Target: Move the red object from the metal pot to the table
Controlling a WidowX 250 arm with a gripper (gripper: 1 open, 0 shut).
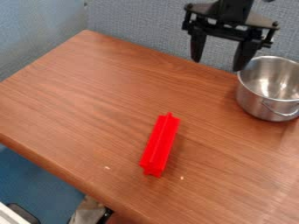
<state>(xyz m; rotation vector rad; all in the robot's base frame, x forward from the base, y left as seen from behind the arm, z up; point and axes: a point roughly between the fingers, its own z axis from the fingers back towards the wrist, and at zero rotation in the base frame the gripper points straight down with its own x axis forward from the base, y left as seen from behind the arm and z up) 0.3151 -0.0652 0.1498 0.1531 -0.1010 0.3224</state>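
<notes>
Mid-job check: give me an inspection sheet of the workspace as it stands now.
Surface: table, brown wood grain, bare apart from the job's things.
Job's things: red object lies flat on the table, apart from the metal pot; the pot looks empty.
Clutter: nothing seen.
Grippers: gripper open, holding nothing, raised beside the pot's left rim.
Cables: nothing seen.
Surroundings: grey-blue wall behind the table; floor below the front edge too unclear to read.

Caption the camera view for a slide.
Bright red rectangular block lies on the wooden table; open claw beside the empty steel pot.
</notes>
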